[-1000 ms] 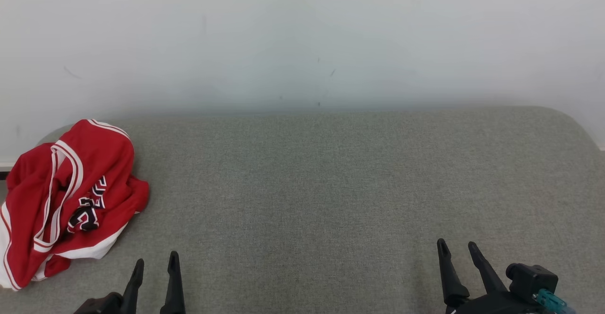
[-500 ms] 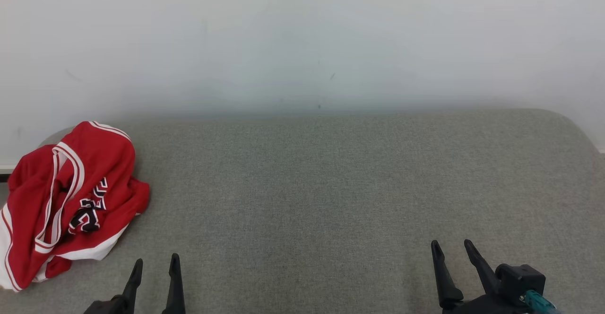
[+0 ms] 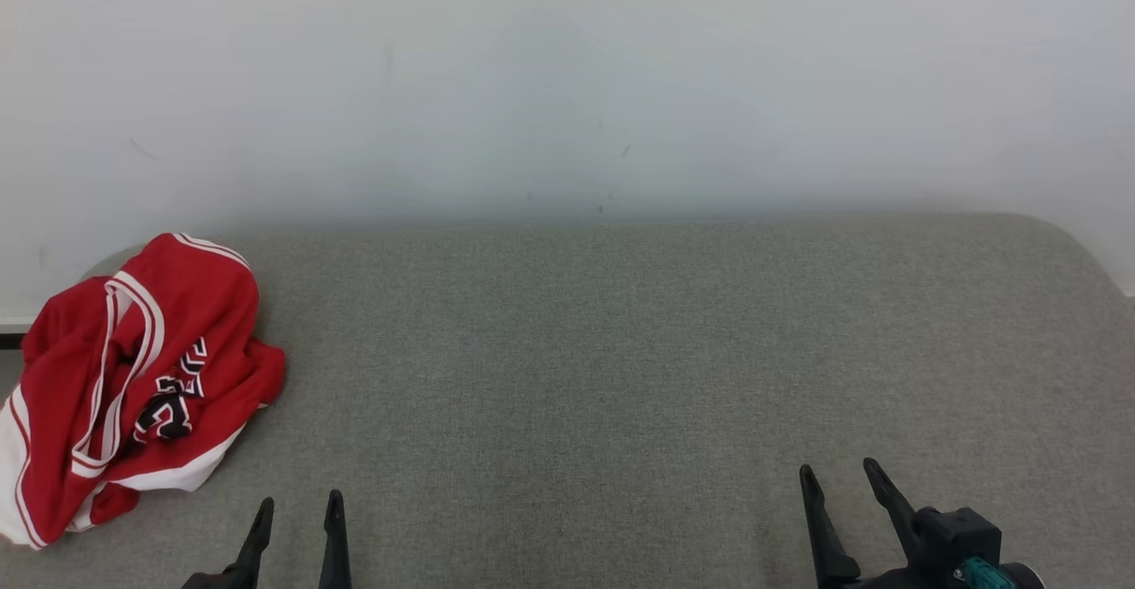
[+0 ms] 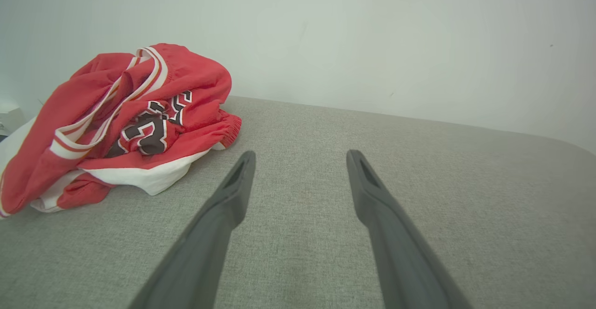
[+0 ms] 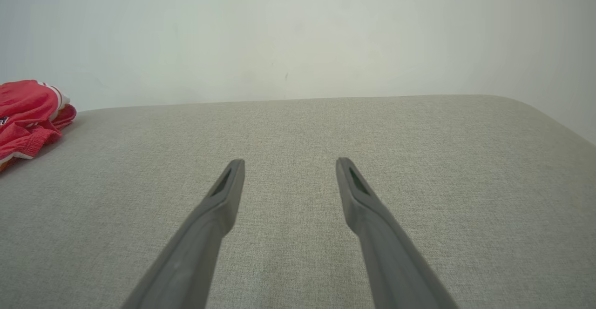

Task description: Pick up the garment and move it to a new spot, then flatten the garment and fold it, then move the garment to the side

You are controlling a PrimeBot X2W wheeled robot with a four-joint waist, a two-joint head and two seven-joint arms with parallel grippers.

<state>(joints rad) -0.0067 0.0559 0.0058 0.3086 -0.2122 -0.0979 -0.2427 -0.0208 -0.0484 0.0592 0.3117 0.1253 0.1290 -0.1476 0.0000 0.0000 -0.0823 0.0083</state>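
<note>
garment: red jersey with white trim and dark lettering [image 3: 133, 385], crumpled in a heap at the far left end of the bench [image 3: 621, 349], part of it hanging over the left edge (unfolded, not flattened)
left gripper: [image 3: 300, 500] low at the bottom left of the head view, fingers pointing away toward the wall [image 3: 567, 83], spread apart with nothing between them
left arm pose: held low and level over the bench; in the left wrist view the garment lies ahead and to the left of the fingertips, near but not touching
right gripper: [image 3: 837, 467] at the bottom right of the head view, fingers spread and empty, leaning slightly left
right arm pose: low over bare grey fabric, well apart from the garment (a teal plug [image 3: 975, 571] shows at the wrist)
contact with bench: none for either gripper
</note>
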